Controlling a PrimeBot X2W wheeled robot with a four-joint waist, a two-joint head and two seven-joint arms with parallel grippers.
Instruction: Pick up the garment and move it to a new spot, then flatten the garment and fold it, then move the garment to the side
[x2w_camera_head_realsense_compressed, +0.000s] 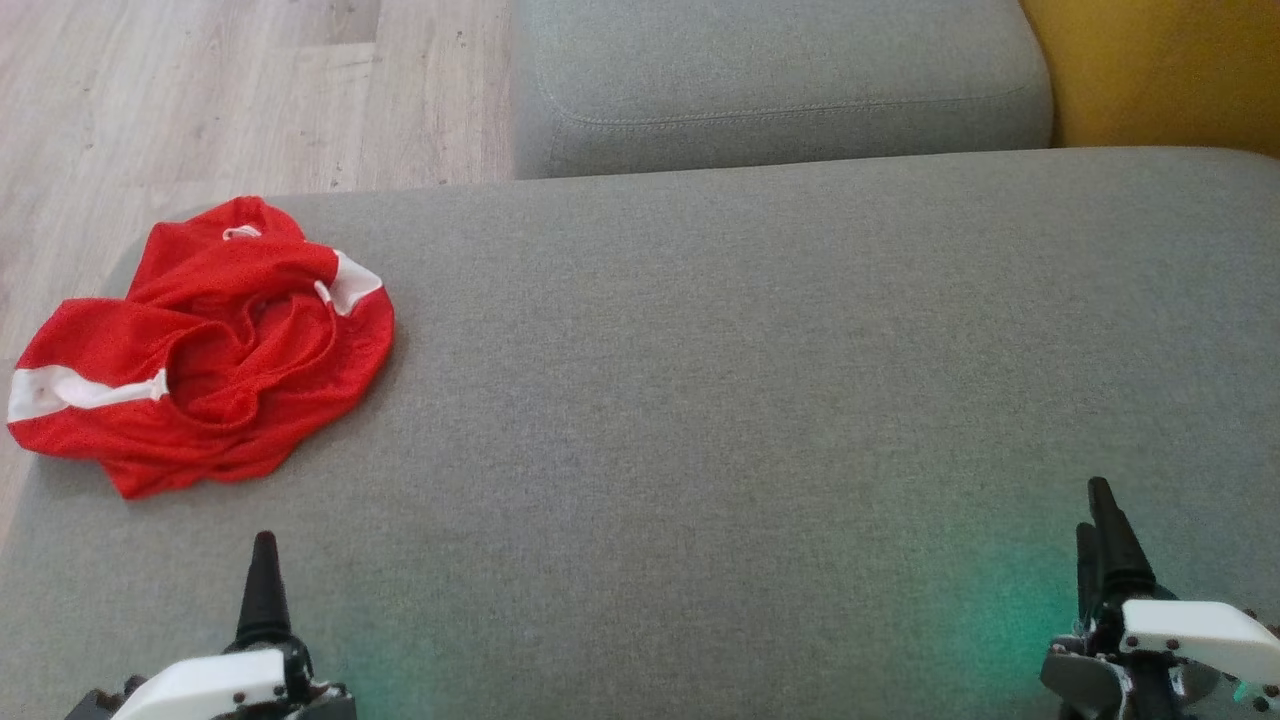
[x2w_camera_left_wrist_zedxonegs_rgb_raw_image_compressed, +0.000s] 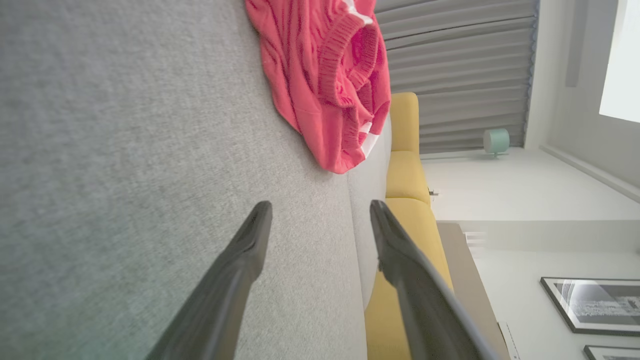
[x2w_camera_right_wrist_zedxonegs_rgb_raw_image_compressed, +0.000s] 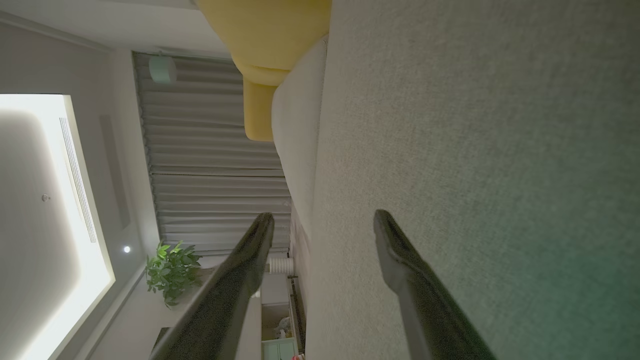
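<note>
1. plainly, the left gripper has its two long dark fingers spread wide with nothing between them. the right gripper is spread the same way and is also empty.
2. both are over a broad grey woven-fabric seat cushion. the left one is at its near left and the right one at its near right, well apart from each other.
3. the crumpled red mesh garment with white bands lies in a heap on the cushion's far-left part. its left side reaches the cushion's edge, beside the pale wood-plank floor.
4. the relation that matters is that the garment lies ahead of the left gripper and a little to its left, near it. the right gripper is well apart from it across the cushion, so i judge the left arm the natural one for the pick-up.
5. the heap has no clear long axis. it is bunched in swirls, somewhat wider across the head view than it is deep, and its near hem is the fold closest to the left gripper.
6. the bare cushion to the right of the heap looks like room for the new spot.
7. as for writing, a small white patch, perhaps a tag, sits at the garment's far edge and is too small to read. no brand or print can be made out anywhere.
</note>
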